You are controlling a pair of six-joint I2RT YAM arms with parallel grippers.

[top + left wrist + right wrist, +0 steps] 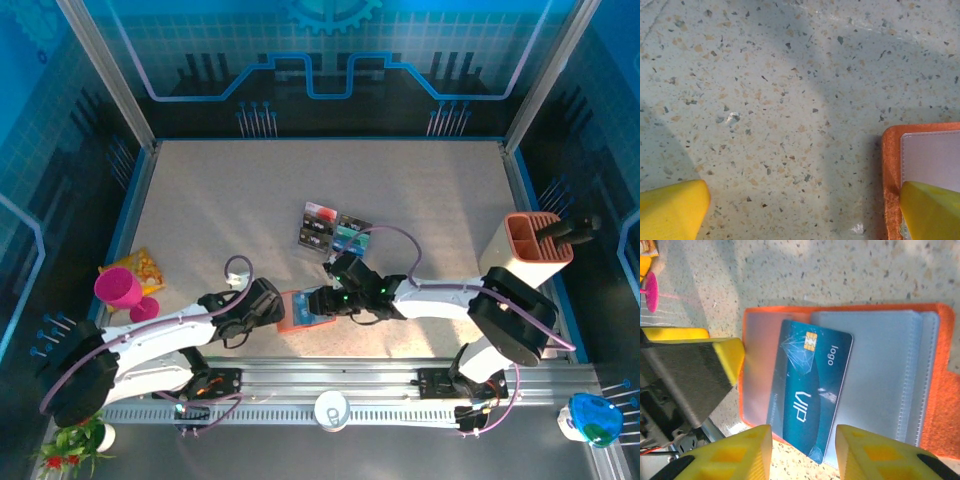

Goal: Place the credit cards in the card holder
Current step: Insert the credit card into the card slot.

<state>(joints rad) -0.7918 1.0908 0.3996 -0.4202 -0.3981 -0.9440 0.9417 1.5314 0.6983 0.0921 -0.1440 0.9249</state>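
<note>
Observe card holder (940, 390) open flat at middle of near edge of desk (220, 200), blue card (810, 390) loose across its pockets. Note right end effector (802, 455) closing, straddling card's end; left end effector (802, 202) spread wide, one fingertip (930, 210) on holder's rim. Log remaining credit cards (335, 230) nearer desk centre.

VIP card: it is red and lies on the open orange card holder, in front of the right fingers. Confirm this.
Not quite. The VIP card is blue, not red, as the right wrist view shows. It does lie on the open orange card holder, in front of the right fingers.
</note>
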